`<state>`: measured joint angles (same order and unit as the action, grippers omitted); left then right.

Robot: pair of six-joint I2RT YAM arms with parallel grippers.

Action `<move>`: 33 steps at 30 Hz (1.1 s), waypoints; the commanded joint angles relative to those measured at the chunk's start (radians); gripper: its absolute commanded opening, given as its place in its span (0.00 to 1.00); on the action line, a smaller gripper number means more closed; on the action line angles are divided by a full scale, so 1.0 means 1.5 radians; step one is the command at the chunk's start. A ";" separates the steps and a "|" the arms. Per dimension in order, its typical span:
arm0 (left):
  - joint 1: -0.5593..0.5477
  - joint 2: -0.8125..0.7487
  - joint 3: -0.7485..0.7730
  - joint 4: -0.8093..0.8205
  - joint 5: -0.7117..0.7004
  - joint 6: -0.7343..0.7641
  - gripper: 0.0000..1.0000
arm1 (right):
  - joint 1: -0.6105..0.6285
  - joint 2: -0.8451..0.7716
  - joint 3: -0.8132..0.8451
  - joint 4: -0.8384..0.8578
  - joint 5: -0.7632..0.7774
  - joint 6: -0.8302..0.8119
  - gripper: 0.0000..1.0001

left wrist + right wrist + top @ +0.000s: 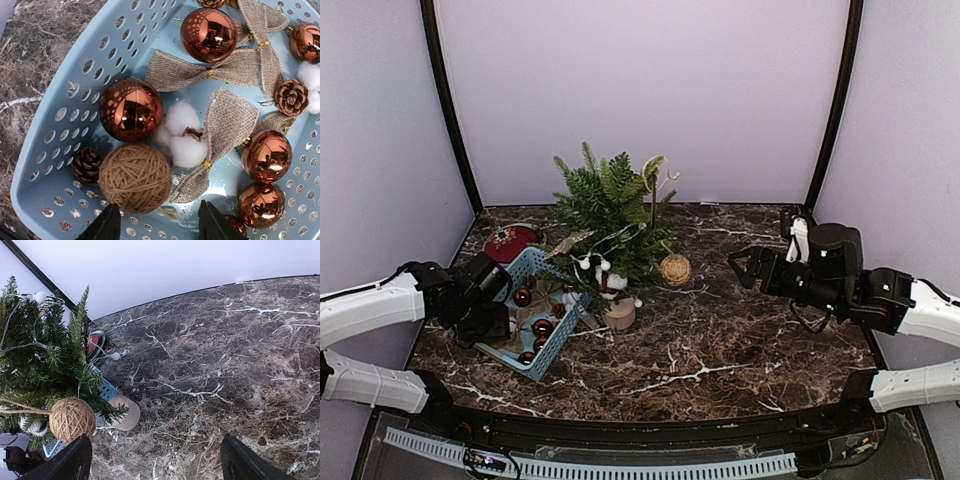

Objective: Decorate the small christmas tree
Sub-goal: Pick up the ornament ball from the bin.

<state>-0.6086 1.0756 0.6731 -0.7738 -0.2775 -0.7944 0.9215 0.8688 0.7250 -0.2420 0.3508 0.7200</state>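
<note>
The small christmas tree (610,215) stands mid-table on a pale wooden base (619,314), with a string of white bulbs and a twine ball (675,269) hanging at its right side. It also shows in the right wrist view (40,360) with the twine ball (71,419). The blue basket (535,350) lies left of the tree. My left gripper (159,225) is open over the basket (70,115), just above a twine ball (135,177), burlap bows (220,135), copper baubles (131,110), cotton (182,137) and pine cones (87,164). My right gripper (748,268) is open and empty, right of the tree.
A red round ornament (510,242) lies behind the basket at the back left. The dark marble table (720,340) is walled by pale panels at the back and sides. Black arm bases sit at the near edge.
</note>
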 commanded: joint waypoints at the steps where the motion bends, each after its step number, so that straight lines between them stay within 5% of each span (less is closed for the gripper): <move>1: 0.006 0.009 0.019 -0.041 -0.045 -0.009 0.56 | -0.008 -0.022 -0.019 0.011 0.012 0.011 0.91; 29: 0.086 0.104 -0.038 0.072 0.014 0.047 0.61 | -0.033 0.018 -0.106 0.129 -0.082 0.065 0.91; 33: 0.086 0.095 -0.042 0.067 0.027 0.042 0.51 | -0.033 0.025 -0.109 0.145 -0.084 0.076 0.91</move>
<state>-0.4862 1.2301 0.6304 -0.6598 -0.2680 -0.7292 0.8806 0.8993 0.5751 -0.0959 0.2356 0.8104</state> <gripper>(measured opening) 0.549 0.908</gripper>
